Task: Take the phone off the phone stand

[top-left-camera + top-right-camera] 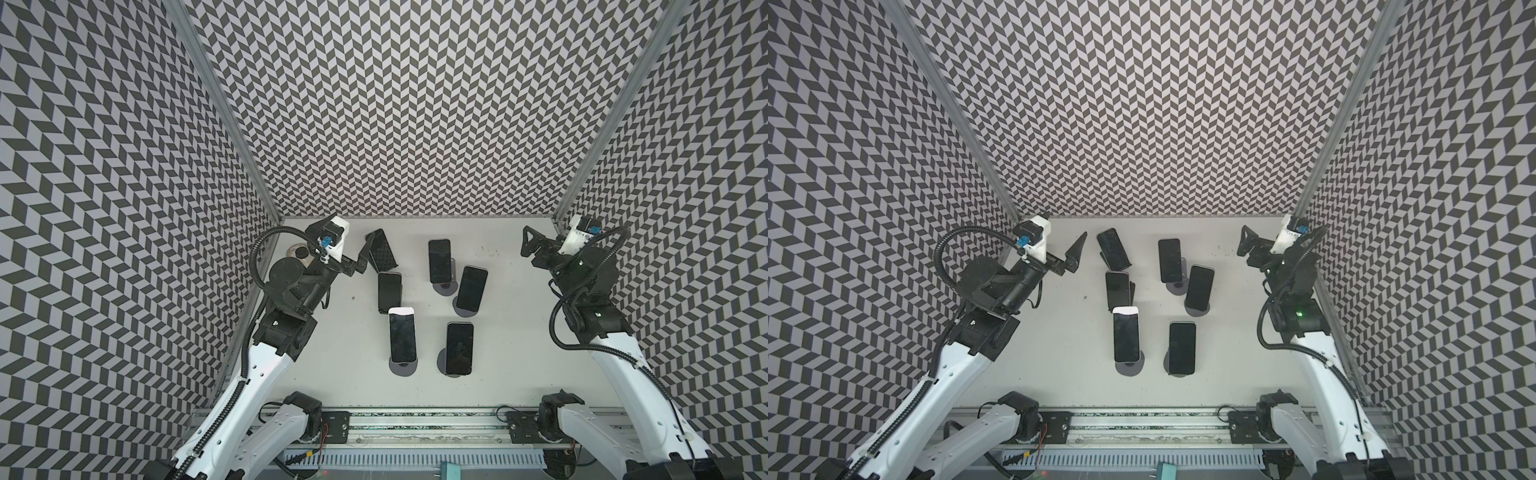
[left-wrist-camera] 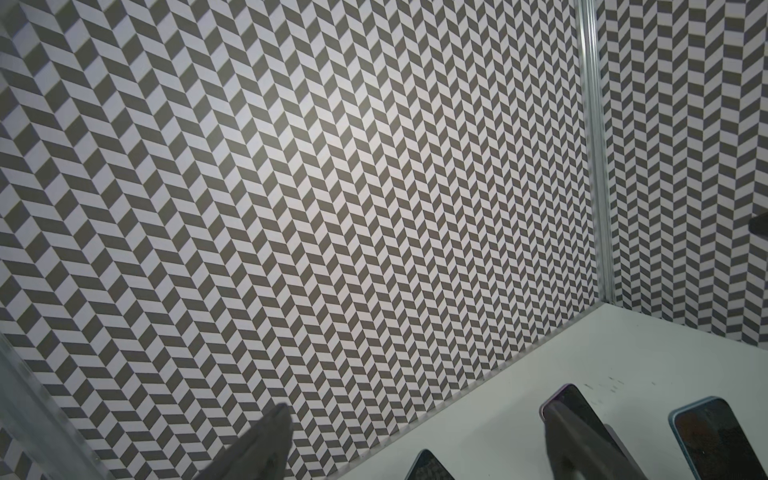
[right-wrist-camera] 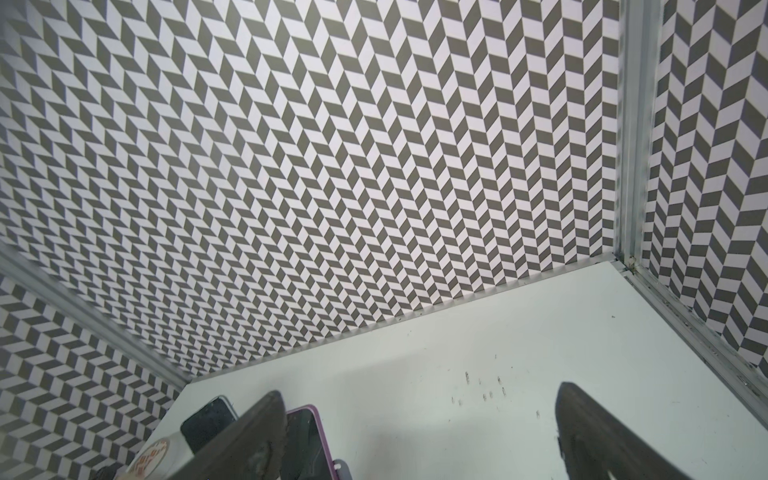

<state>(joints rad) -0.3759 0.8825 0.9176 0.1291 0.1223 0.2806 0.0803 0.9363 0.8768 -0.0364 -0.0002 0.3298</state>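
Observation:
Several dark-screened phones lean on stands in the middle of the white table in both top views, among them a back-left phone (image 1: 380, 253) (image 1: 1112, 253), a purple-cased phone (image 1: 439, 259) (image 3: 305, 440) and a white-topped phone (image 1: 402, 340). Round grey stand bases (image 1: 403, 368) show under some. My left gripper (image 1: 361, 259) (image 1: 1077, 251) (image 2: 415, 409) hangs open just left of the back-left phone, apart from it and holding nothing. My right gripper (image 1: 530, 249) (image 1: 1246, 243) (image 3: 419, 395) is open at the back right, over bare table, well away from the phones.
Patterned walls with aluminium posts (image 1: 232, 124) close in the back and both sides. A round disc (image 1: 299, 251) lies in the back-left corner beside my left arm. A metal rail (image 1: 415, 419) carrying both arm bases runs along the front edge.

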